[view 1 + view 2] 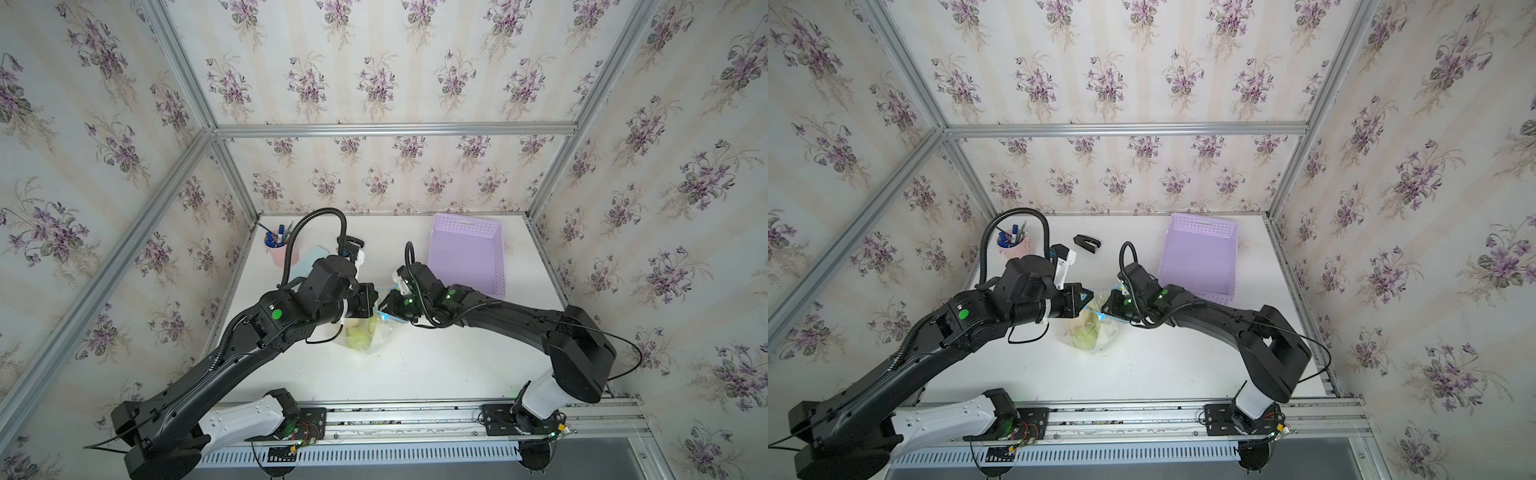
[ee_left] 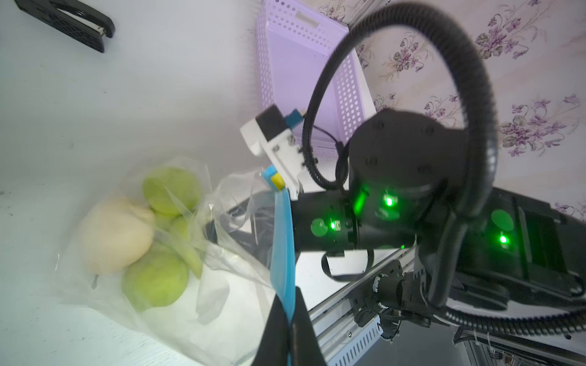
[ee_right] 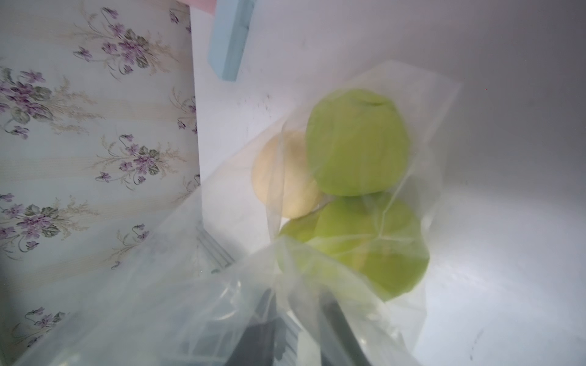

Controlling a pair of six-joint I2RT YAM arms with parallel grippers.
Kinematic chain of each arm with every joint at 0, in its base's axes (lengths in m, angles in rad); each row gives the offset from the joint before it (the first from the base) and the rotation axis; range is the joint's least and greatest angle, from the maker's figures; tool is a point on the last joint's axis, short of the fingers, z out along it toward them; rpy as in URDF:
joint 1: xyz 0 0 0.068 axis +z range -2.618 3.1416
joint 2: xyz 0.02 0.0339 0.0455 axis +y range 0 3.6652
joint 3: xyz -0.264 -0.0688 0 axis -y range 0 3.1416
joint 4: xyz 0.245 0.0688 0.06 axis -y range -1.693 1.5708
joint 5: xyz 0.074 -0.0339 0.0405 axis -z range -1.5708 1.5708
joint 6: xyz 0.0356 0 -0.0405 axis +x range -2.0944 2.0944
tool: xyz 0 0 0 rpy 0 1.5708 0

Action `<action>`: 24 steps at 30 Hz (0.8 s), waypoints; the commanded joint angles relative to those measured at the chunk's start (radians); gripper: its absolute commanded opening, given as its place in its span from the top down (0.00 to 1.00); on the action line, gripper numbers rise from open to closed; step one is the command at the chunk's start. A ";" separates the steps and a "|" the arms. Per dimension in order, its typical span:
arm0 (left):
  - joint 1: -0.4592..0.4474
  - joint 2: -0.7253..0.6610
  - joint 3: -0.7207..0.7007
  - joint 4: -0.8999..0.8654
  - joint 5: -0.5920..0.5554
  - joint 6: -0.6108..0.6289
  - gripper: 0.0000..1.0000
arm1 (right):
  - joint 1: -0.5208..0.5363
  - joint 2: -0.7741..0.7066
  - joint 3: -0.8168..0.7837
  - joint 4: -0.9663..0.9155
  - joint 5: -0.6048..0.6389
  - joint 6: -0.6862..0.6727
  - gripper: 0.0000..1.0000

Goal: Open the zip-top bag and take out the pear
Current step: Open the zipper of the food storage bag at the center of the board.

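On the middle of the white table (image 1: pixel 415 370) the zip-top bag (image 1: pixel 365 334) sags between both arms. The left gripper (image 2: pixel 290 329) is clamped tight on its blue zip strip (image 2: pixel 282 240). The right gripper (image 3: pixel 295 317) is veiled by film and is opening. The pale pear (image 2: pixel 117 234) is inside.

Lab test cell: aluminium frame (image 1: pixel 395 129), wallpaper (image 1: pixel 374 79)

Over on the far right of the white table (image 1: pixel 415 365) sits a lavender perforated basket (image 1: pixel 465 224), open side up. Swing to the far left corner and there's a pink cup (image 1: pixel 276 253) stuffed with blue pens (image 1: pixel 277 237). Just beside it, on the near side, lies a light-blue box (image 1: pixel 309 259). Between cup and basket lies a black stapler (image 1: pixel 1087 243), flat on the table. Floral wallpaper (image 1: pixel 374 83) all around.
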 commanded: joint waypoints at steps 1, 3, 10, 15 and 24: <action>-0.002 -0.007 -0.041 0.108 -0.030 -0.084 1.00 | -0.062 0.104 0.112 -0.287 0.083 -0.168 0.74; -0.015 -0.008 -0.083 0.145 -0.043 -0.118 1.00 | -0.083 0.134 0.169 -0.335 0.091 -0.213 0.74; -0.017 0.032 -0.070 0.151 -0.091 -0.111 1.00 | -0.154 0.005 0.117 -0.287 -0.139 -0.327 0.69; -0.017 0.054 -0.075 0.163 -0.090 -0.121 1.00 | -0.153 -0.040 0.111 -0.236 -0.337 -0.288 0.67; -0.017 0.089 -0.072 0.176 -0.108 -0.120 1.00 | -0.140 -0.107 0.074 -0.172 -0.482 -0.172 0.65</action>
